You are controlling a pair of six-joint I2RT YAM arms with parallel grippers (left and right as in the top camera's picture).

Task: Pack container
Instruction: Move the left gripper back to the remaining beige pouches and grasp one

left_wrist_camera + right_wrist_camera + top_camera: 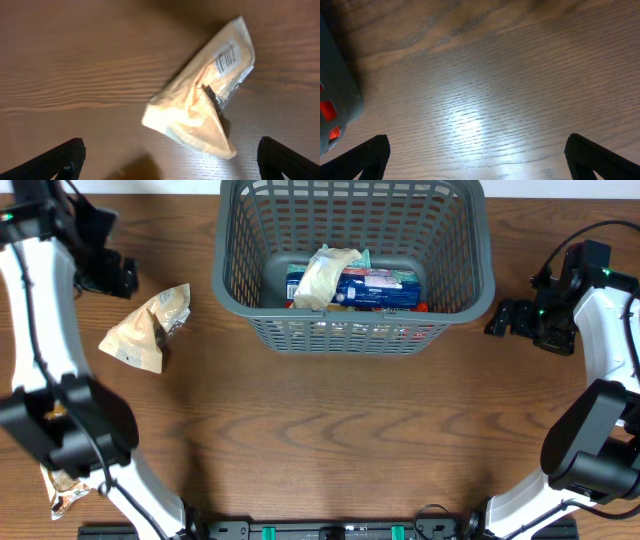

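Robotics lab bench: a wood-grain worktop (330,440) with white-and-black robot arms, left arm (35,330) and right arm (608,340), rising from a black mounting rail (320,531) along its near edge.

A brown wooden table (320,430) fills nearly the whole view, its grain running in long wavy bands from side to side. The surface is smooth and slightly glossy, and a soft white patch of light (465,120) shines on it in the right wrist view. Beyond the far edge shows a pale strip (560,188).
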